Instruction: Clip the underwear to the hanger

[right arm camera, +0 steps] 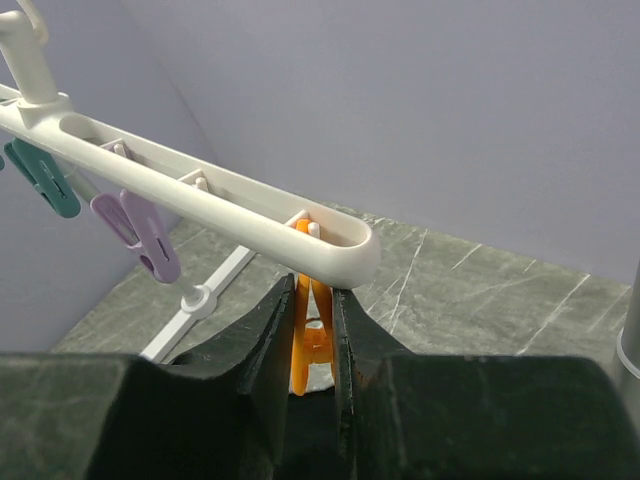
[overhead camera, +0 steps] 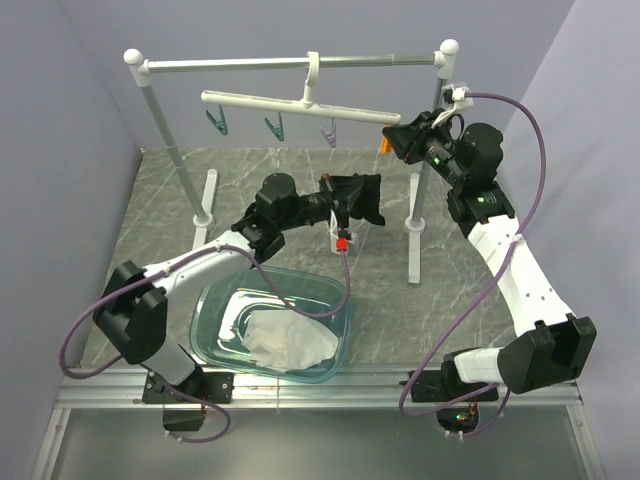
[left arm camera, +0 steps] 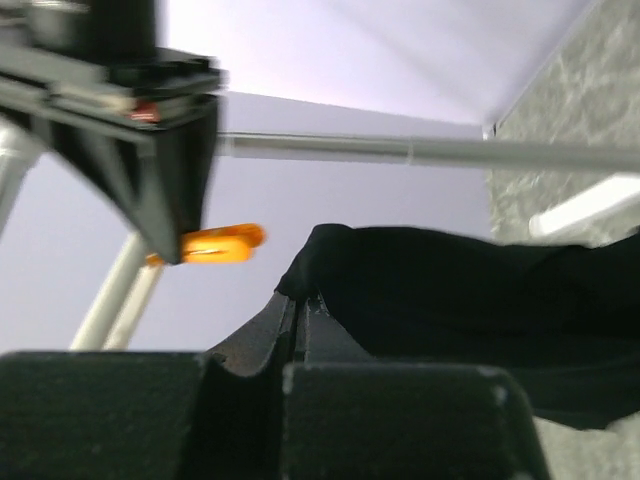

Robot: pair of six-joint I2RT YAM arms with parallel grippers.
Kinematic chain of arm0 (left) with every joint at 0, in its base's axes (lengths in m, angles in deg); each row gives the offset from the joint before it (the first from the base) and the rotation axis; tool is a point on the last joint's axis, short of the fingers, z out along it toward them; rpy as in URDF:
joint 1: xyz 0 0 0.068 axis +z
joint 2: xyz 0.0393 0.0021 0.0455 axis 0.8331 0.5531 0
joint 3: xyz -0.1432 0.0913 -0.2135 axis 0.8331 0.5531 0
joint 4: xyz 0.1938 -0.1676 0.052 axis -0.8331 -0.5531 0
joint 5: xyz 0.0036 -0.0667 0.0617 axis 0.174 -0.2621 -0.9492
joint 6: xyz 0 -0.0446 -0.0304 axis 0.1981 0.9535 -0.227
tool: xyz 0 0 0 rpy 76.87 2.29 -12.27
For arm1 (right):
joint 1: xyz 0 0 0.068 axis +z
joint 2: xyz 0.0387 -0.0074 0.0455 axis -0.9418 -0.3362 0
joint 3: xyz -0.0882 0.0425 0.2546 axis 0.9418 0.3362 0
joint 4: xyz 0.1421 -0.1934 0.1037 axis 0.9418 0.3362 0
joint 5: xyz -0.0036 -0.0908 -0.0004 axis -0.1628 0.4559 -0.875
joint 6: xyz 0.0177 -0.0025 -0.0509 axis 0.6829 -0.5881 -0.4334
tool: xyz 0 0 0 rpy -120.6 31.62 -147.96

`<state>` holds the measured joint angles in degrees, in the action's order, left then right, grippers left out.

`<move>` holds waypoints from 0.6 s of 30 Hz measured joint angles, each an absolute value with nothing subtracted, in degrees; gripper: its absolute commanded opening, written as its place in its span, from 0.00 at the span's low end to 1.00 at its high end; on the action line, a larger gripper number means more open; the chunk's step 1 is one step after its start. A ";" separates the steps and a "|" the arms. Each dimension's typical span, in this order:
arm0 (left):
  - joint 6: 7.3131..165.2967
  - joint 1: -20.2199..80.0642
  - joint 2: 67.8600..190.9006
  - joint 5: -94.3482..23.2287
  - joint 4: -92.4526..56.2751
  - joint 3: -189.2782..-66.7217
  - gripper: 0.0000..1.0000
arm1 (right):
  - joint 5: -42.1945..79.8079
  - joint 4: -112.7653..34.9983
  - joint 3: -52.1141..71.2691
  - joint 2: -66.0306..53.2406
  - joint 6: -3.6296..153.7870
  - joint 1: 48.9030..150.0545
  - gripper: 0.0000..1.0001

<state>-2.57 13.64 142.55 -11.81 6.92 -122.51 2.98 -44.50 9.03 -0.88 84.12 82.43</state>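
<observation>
The white hanger (overhead camera: 300,105) hangs by its hook from the rack's top rod. Two teal pegs (overhead camera: 217,122), a purple peg (overhead camera: 329,133) and an orange peg (overhead camera: 385,143) hang below it. My right gripper (overhead camera: 400,135) is shut on the orange peg (right arm camera: 312,320), squeezing it just under the end of the hanger bar (right arm camera: 200,195). My left gripper (overhead camera: 335,200) is shut on a corner of the black underwear (overhead camera: 358,198), held in the air below and left of that peg. In the left wrist view the underwear (left arm camera: 460,300) spreads right of my gripper (left arm camera: 298,300), with the orange peg (left arm camera: 215,243) up to the left.
The tall rack (overhead camera: 160,110) stands on the marble table, its feet behind and beside my arms. A clear teal basin (overhead camera: 215,300) at the near middle holds a white cloth (overhead camera: 290,340). The purple peg (right arm camera: 140,232) and a teal peg (right arm camera: 42,178) hang along the bar.
</observation>
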 measured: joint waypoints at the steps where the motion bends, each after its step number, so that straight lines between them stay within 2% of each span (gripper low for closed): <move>1: -4.54 13.57 143.31 -12.03 7.42 -122.13 0.00 | 2.98 -44.50 9.03 -0.88 84.23 82.43 0.00; 18: -29.70 12.41 155.58 -16.69 24.30 -120.43 0.00 | 1.87 -44.06 9.03 -1.72 85.35 82.41 0.00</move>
